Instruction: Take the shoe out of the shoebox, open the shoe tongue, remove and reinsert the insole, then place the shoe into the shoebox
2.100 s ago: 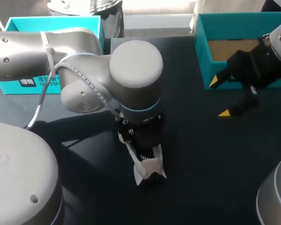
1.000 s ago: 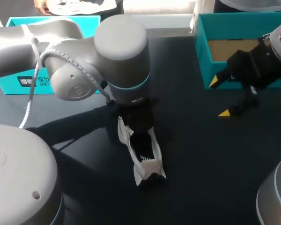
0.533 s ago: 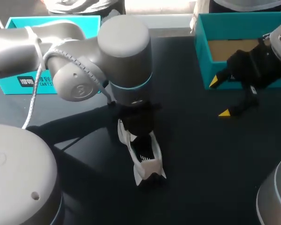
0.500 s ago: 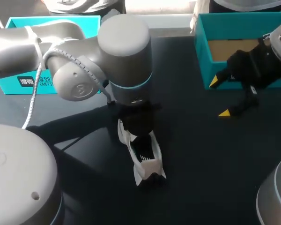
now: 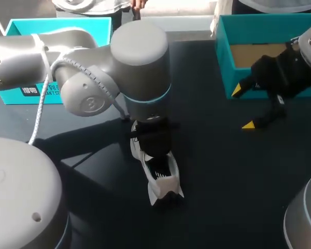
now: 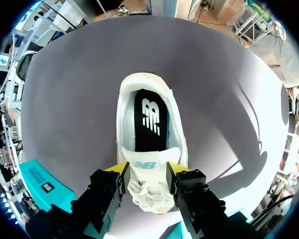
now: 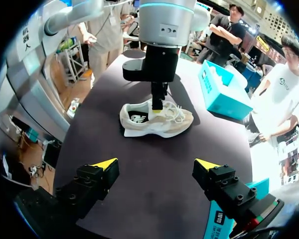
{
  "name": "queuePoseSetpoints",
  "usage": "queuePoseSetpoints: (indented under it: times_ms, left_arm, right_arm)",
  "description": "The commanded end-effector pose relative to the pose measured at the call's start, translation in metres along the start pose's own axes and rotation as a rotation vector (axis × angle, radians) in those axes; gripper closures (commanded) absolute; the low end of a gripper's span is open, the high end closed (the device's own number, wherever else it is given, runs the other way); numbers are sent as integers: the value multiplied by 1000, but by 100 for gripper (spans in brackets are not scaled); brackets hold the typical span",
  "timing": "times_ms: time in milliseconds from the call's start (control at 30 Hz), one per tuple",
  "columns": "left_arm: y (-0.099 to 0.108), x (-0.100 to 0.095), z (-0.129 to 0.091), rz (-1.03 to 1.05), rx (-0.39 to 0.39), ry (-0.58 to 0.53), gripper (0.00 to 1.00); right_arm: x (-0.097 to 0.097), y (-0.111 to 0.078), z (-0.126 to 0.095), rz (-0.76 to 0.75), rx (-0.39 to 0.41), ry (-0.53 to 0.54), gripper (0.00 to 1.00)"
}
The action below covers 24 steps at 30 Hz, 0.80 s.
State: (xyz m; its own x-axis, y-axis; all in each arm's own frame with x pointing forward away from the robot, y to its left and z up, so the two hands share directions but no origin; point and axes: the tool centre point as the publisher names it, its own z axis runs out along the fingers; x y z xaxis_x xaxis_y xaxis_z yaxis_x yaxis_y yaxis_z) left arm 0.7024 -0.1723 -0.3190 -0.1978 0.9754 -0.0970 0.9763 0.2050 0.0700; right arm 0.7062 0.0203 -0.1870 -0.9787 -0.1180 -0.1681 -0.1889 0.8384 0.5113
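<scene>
Head view: shoe (image 5: 163, 179) lying on table (image 5: 223, 181) at frame centre, out of shoebox (image 5: 224, 57) at upper right. Long axis running up-down, heel toward lower edge. Left arm standing over it. Right tool (image 5: 243, 107) hanging spread, well apart at right.

Left wrist view: left tool (image 6: 147, 168) pinching tongue (image 6: 150, 158) from both sides. Insole (image 6: 149, 122) lying just ahead.

Right wrist view: shoe lying broadside, well ahead.

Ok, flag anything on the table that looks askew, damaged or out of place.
Nothing stands out. The shoe stands upright on the table, its insole lying inside, with the left hand at its tongue; the right hand hangs open.
</scene>
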Motion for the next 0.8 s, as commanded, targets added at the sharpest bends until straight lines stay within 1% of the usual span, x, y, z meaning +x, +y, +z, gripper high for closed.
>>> queuePoseSetpoints:
  times_ms: [33,67,133,267,367,400,567,667,700,800]
  left_arm:
    - [-5,4,-3,-1,-3,-10,56]
    - [-7,4,-2,-1,-2,-11,56]
    - [-10,3,2,-10,6,-16,60]
    - [-15,3,11,-47,8,-19,76]
    - [-17,4,19,-63,12,-3,80]
    - [-18,4,19,-62,10,-2,80]
    - [-16,6,2,-93,-7,-29,77]
    - [-13,8,-7,-123,-20,-32,71]
    - [-12,9,-8,-135,-27,-26,70]
    - [-9,11,-19,-275,-56,2,67]
  right_arm:
    - [-1,0,1,0,2,3,0]
    - [-1,0,1,0,2,3,0]
    - [-1,0,1,0,2,3,0]
    - [-1,0,1,0,2,3,0]
    - [-1,0,1,0,2,3,0]
    - [-1,0,1,0,2,3,0]
    - [-1,0,1,0,2,3,0]
    - [-1,0,1,0,2,3,0]
    - [-1,0,1,0,2,3,0]
    - [-1,0,1,0,2,3,0]
